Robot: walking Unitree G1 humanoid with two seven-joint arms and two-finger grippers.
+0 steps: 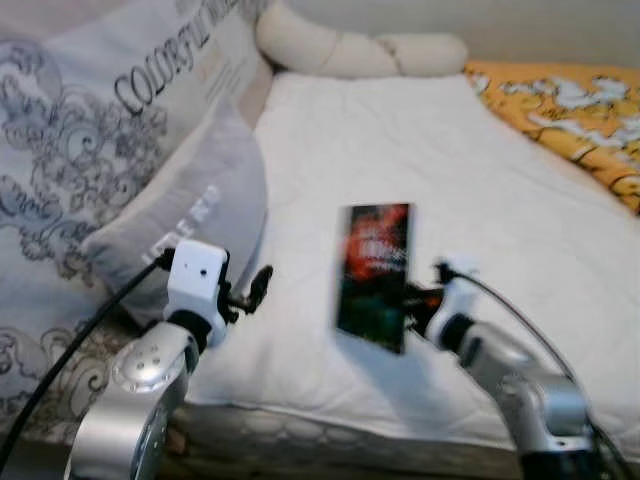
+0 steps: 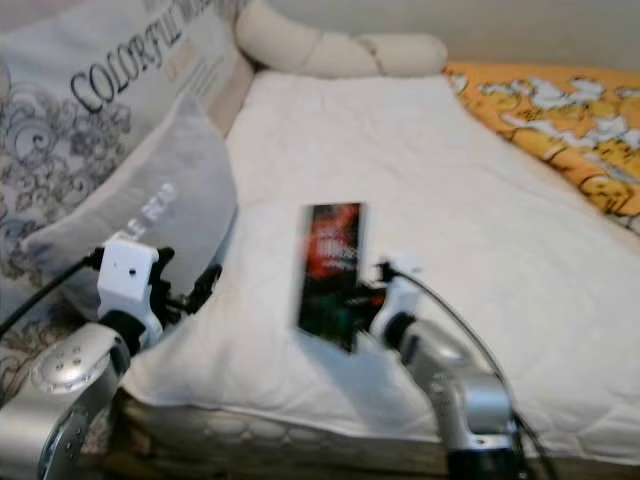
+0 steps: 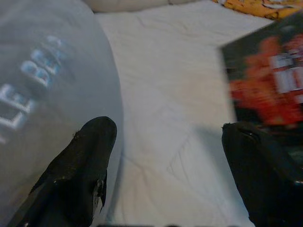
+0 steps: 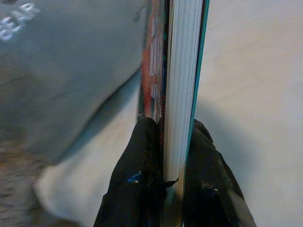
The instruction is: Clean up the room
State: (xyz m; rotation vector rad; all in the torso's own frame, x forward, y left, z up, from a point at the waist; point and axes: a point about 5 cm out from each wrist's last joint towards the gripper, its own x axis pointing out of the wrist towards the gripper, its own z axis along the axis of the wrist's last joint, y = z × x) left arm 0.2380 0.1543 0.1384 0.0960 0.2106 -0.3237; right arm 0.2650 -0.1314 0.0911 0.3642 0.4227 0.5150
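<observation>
A thick book (image 1: 374, 275) with a dark cover and red-orange artwork is held upright above the near part of the white bed (image 1: 450, 180). My right gripper (image 4: 174, 156) is shut on the book, one black finger (image 4: 142, 161) against each cover; its white page edges (image 4: 182, 85) show between them. My left gripper (image 3: 165, 161) is open over the quilt, its fingers (image 3: 85, 161) spread wide beside the grey pillow (image 1: 185, 215), with nothing between them. The book's cover (image 3: 270, 80) also shows in the left wrist view.
A large patterned cushion (image 1: 90, 130) with lettering leans at the left behind the grey pillow. A cream bolster (image 1: 350, 45) lies at the head of the bed. An orange printed blanket (image 1: 570, 110) covers the far right. The mattress edge (image 1: 330, 430) runs along the front.
</observation>
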